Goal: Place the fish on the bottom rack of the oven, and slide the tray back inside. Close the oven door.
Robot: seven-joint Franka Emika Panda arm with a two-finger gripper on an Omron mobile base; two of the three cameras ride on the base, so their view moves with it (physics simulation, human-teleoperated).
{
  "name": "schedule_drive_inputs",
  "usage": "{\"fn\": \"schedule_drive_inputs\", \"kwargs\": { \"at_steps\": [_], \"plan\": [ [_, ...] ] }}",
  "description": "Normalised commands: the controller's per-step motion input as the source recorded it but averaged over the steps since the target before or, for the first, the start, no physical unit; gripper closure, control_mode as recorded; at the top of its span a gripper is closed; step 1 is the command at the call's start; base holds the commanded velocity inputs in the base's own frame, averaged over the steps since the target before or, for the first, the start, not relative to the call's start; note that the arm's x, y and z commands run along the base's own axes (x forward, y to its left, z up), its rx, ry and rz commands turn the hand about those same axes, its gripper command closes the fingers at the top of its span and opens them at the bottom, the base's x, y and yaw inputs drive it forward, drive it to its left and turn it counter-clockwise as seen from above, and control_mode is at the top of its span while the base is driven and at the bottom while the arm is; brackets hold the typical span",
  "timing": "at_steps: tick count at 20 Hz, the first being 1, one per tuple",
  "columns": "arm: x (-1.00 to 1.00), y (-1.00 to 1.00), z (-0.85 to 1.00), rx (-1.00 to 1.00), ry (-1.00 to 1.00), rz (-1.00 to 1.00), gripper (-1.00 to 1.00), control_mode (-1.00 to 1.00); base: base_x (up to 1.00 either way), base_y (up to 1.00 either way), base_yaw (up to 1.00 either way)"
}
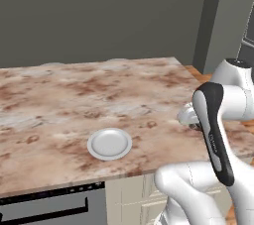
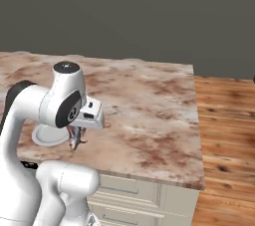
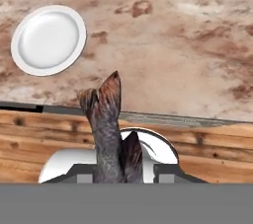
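The fish, dark grey-brown, is clamped between my gripper's fingers with its tail pointing away from the hand. In the right base view the fish hangs below the gripper, just above the counter's front edge and beside the white plate. The gripper is shut on it. The oven shows as a black knob panel and a grey front under the counter at the lower left. The bottom rack (the tray) is out of view. I cannot make out how the oven door stands.
A round white plate lies empty near the front of the brown marbled counter. Cream cabinet drawers sit under the counter. Wooden floor opens to the right of the counter's end.
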Motion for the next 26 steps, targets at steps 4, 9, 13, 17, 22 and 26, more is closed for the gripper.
{"fn": "schedule_drive_inputs", "kwargs": {
  "at_steps": [4,9,13,17,22,26],
  "plan": [
    [-0.07,0.00,-0.07,0.00,0.00,-0.04,1.00,1.00,-0.39,-0.01,-0.02],
    [0.00,0.00,0.00,0.00,0.00,0.00,1.00,1.00,-0.99,-0.32,-0.11],
    [0.00,0.00,0.00,0.00,0.00,0.00,1.00,1.00,-0.44,-0.88,-0.28],
    [0.00,0.00,0.00,0.00,0.00,0.00,1.00,1.00,-0.03,-1.00,-0.28],
    [0.00,0.00,0.00,0.00,0.00,0.00,1.00,1.00,0.00,-1.00,-0.25],
    [0.00,0.00,0.00,0.00,0.00,0.00,1.00,1.00,0.03,-1.00,-0.22]
  ]
}}
